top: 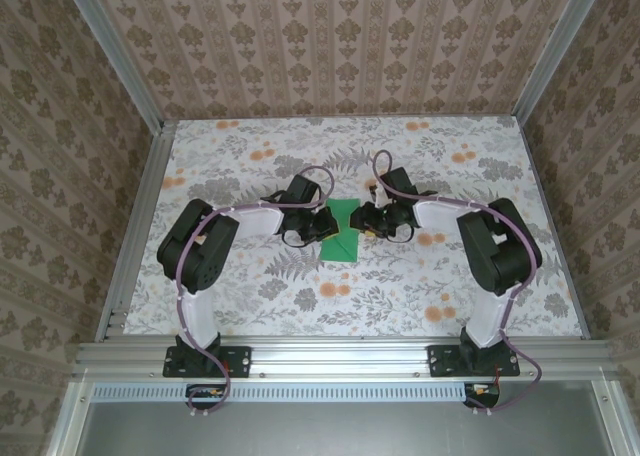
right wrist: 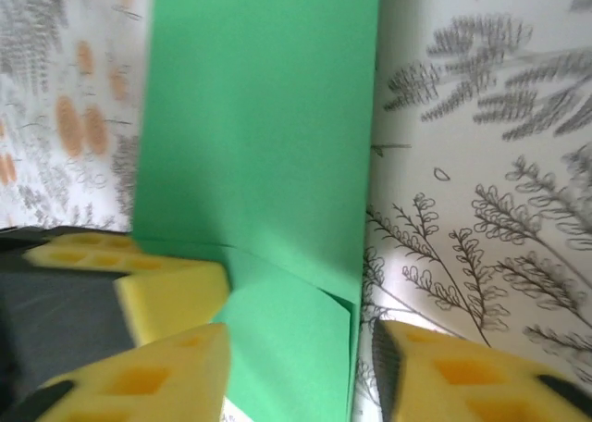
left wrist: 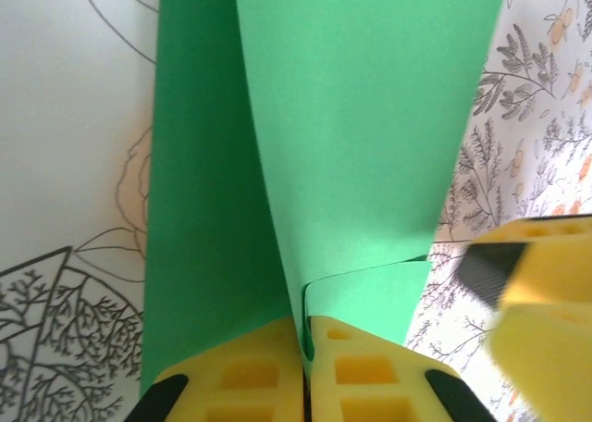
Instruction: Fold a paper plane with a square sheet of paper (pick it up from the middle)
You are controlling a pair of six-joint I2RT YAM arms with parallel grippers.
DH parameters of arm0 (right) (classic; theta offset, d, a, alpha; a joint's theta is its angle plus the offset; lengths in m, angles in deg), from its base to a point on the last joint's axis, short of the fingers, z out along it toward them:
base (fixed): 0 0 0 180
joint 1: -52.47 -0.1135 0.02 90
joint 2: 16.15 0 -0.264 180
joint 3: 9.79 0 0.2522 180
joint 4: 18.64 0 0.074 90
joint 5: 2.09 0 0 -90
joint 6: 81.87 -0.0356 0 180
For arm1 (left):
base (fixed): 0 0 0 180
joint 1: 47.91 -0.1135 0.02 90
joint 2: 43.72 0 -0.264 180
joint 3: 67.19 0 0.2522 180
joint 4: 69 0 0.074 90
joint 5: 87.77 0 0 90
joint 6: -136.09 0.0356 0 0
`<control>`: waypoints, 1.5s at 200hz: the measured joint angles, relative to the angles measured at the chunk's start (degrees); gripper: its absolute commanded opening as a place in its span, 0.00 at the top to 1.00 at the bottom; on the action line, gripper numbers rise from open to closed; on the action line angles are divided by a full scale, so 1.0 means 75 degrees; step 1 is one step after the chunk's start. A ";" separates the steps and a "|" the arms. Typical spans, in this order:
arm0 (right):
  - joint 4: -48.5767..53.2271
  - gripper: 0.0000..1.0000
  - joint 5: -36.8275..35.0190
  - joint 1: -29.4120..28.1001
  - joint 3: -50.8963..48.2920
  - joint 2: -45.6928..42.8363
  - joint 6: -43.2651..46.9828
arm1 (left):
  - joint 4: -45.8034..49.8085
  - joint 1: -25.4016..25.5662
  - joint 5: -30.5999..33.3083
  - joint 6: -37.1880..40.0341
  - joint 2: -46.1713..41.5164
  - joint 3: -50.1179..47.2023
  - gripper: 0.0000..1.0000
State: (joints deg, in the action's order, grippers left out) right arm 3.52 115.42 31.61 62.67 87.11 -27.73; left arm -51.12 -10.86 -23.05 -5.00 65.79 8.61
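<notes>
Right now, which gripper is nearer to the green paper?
Left. The left gripper has its fingers shut on a raised fold of the green paper; the right gripper straddles the paper's edge, fingers open.

The table (top: 400, 296) in front of me is covered edge to edge in a white print of grey fern leaves and orange blossoms. An aluminium rail (top: 340, 356) runs along its near side, and similar rails run along its left and right sides. About in the middle of the tabletop, left to right and near to far, lies my sheet of green paper (top: 343, 241), matte and unmarked. Close up I see it in overlapping layers. The lower layer rests flat on the print with long straight edges, while an upper flap curves up off it. The floral print shows on both sides of the paper.
</notes>
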 measured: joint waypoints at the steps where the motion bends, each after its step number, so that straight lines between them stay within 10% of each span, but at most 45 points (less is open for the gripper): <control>1: 0.0000 0.43 -0.0012 0.0003 0.0000 -0.0023 0.0015 | 0.0006 0.0000 0.0006 0.0009 -0.0003 0.0000 0.96; 74: -0.0265 0.21 -0.0868 0.0475 -0.1081 -0.1961 0.0233 | 0.2209 0.0052 0.1489 0.1192 -0.1810 0.0519 0.97; 157: -0.0565 0.07 -0.1708 0.0632 -0.2034 -0.3401 0.0338 | 0.6169 0.0664 0.5683 0.2973 -0.2693 0.3177 0.96; 220: -0.0816 0.06 -0.2311 0.0915 -0.2611 -0.4080 0.0082 | 0.7982 0.1166 0.8778 0.3398 -0.0685 0.4704 0.96; 300: -0.0787 0.07 -0.3287 0.1716 -0.3212 -0.5123 -0.0516 | 0.8393 0.1475 0.9576 0.3736 0.2346 0.6408 0.96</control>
State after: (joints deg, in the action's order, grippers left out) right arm -2.38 90.76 44.48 38.58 48.69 -31.59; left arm 11.83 0.20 48.77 23.02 83.39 56.68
